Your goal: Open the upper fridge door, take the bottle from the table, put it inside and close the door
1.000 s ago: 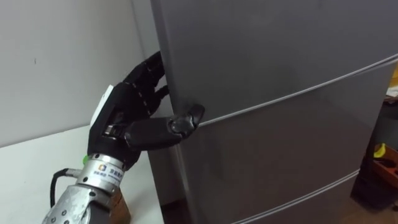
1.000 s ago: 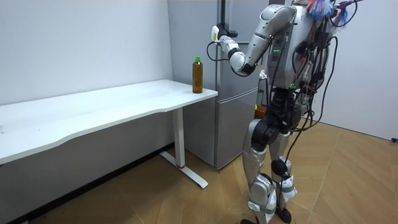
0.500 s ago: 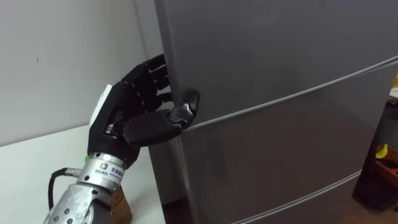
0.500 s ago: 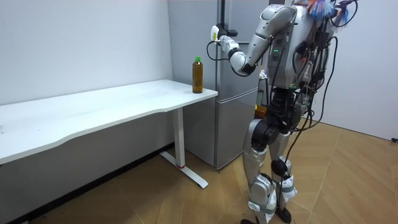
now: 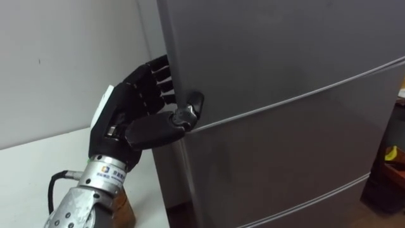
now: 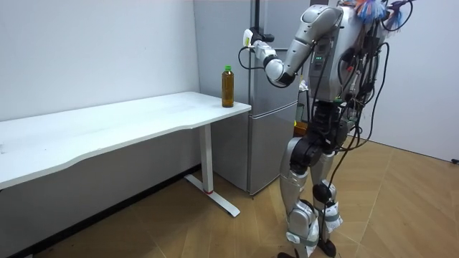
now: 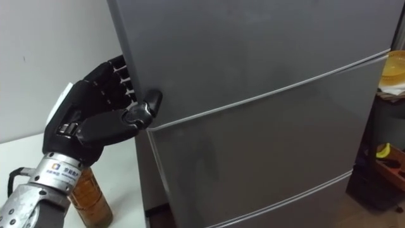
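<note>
- On the end of the white table (image 6: pixel 129 122) nearest the fridge (image 6: pixel 269 143), the bottle (image 6: pixel 227 86) stands upright. It holds amber-brown liquid under a green cap and is apart from the raised left hand (image 5: pixel 136 111).
- From the robot's head, the bottle's lower part shows just below the left wrist, standing on the tabletop beside the fridge's side wall.
- The left hand grasps the upper fridge door (image 7: pixel 253 50) at its left edge, near the door's bottom corner. The black fingers (image 5: pixel 155 79) curl round the edge and out of sight behind it. The thumb (image 5: pixel 158 130) pinches the door's front, with its tip just above the seam to the door below.
- The fridge is grey, its doors stacked one above another and parted by thin pale seams. Their faces lie flush with one another.
- The robot stands upright on the wooden floor (image 6: pixel 401 208), close before the fridge, its left arm bent and lifted to the door's edge.
- A pale wall (image 6: pixel 93 50) runs behind the table and meets the fridge's side.
</note>
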Robot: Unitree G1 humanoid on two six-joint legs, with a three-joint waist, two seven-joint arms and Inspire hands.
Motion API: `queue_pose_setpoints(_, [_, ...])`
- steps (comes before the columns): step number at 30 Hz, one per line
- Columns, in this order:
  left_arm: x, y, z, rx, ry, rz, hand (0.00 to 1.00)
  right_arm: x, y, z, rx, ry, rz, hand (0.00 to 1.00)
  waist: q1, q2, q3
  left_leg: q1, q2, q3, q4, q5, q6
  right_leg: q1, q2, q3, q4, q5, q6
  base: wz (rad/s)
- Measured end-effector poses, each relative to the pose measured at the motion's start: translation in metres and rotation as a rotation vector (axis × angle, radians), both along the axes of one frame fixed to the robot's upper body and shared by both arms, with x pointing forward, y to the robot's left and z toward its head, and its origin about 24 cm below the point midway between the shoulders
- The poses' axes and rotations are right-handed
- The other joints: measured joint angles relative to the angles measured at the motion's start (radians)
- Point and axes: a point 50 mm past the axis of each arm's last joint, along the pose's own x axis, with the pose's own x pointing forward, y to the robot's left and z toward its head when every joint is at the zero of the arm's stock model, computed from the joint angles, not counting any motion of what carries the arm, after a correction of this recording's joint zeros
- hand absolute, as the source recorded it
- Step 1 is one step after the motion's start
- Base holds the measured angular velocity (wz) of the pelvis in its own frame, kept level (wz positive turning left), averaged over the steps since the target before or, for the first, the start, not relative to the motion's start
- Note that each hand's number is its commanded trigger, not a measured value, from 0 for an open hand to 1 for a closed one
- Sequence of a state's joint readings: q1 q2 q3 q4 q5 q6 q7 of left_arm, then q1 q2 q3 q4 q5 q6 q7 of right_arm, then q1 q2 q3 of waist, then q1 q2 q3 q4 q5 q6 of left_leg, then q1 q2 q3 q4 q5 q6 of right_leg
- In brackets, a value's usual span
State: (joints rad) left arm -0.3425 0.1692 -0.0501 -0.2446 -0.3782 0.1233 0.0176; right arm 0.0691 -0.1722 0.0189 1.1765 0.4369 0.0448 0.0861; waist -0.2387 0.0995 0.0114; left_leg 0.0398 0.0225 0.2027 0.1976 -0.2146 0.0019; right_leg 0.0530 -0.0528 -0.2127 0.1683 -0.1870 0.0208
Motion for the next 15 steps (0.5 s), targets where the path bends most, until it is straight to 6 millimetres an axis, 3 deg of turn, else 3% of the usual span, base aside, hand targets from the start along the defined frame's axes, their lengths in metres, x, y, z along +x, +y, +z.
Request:
queue_pose_setpoints(5, [-0.001,-0.003,0.0,-0.006,-0.002,-0.011,1.0,0.0,0.0,0.0,0.011,-0.005,-0.013,0.0,0.0,0.0,-0.0003,-0.004,-0.001,-0.002,0.001,0.002,0.003,0.0,-0.002,-0.008,-0.001,0.0,0.0,0.04])
queue_pose_setpoints(7, [-0.001,-0.005,0.0,-0.011,-0.003,-0.015,0.85,0.0,0.0,0.0,0.011,-0.004,-0.007,0.0,0.0,0.0,-0.0003,-0.006,-0.001,-0.004,0.001,0.003,0.004,0.001,-0.002,-0.011,-0.001,0.0,0.0,0.07])
queue_pose_setpoints(15, [-0.003,-0.014,0.001,-0.026,-0.014,-0.038,0.78,0.001,-0.002,0.001,0.022,-0.02,0.015,0.0,0.0,-0.003,0.0005,-0.012,-0.004,-0.017,0.002,0.005,0.007,0.007,-0.007,-0.031,-0.002,0.0,0.001,0.08])
